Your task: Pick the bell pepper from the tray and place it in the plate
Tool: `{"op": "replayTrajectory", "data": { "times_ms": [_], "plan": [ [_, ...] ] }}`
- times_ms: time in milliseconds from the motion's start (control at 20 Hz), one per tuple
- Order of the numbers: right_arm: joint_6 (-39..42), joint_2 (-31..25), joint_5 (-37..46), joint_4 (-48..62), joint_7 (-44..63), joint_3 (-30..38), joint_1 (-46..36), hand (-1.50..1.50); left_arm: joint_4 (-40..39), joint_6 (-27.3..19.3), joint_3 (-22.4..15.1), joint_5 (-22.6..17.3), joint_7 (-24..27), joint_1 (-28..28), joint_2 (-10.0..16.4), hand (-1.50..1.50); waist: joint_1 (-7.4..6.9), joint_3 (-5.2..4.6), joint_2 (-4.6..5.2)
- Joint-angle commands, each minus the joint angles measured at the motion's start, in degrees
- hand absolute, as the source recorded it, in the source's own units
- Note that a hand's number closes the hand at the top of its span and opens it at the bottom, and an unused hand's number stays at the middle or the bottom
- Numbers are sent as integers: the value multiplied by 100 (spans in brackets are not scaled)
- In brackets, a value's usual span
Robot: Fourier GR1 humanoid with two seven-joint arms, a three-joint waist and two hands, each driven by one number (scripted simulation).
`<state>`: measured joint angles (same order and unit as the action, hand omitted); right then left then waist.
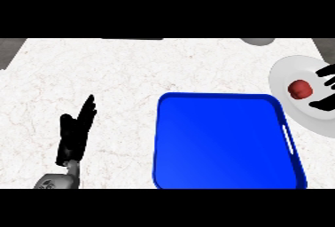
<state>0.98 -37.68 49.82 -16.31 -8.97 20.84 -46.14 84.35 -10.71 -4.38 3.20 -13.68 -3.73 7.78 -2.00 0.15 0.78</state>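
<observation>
Right hand (326,72): fingers and thumb spread, holding nothing, over the plate (288,66). Bell pepper (300,89): red, on the plate between them, apart from both. Plate: at the counter's (131,75) right edge, beside the blue tray (219,95). Left hand (77,128): fingers straight, resting near the counter's near left corner.

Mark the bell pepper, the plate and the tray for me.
bell pepper (299,89), head view, its red top.
plate (286,71), head view, bare left rim.
tray (222,142), head view, bare blue floor.
</observation>
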Motion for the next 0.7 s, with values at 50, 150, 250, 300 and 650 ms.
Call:
{"op": "replayTrajectory", "data": {
  "times_ms": [50, 150, 250, 300, 650],
  "plan": [
    [197, -185, -460, 125, -1078, 391, -20, -150, -299, 99, 144, -97, 292, -16, 9, 0, 28, 3, 9],
    [277, -195, -890, 7, -1603, 761, 41, -150, -309, 251, 277, -195, 438, 190, 195, 0, 69, 4, -13],
    [315, -13, -1479, -24, -1721, 1302, -98, -150, -187, 63, 209, -149, 159, 2, 16, 0, 128, 9, -41],
    [477, -113, -1776, -6, -1877, 1585, -95, -150, -14, 79, 110, -80, 217, 287, 46, 0, 103, 15, -63],
    [1416, -596, -2553, 409, -2345, 2261, 433, -150, -445, 264, 272, -191, 478, 22, 82, 0, 99, 2, -12]
  ]
}}
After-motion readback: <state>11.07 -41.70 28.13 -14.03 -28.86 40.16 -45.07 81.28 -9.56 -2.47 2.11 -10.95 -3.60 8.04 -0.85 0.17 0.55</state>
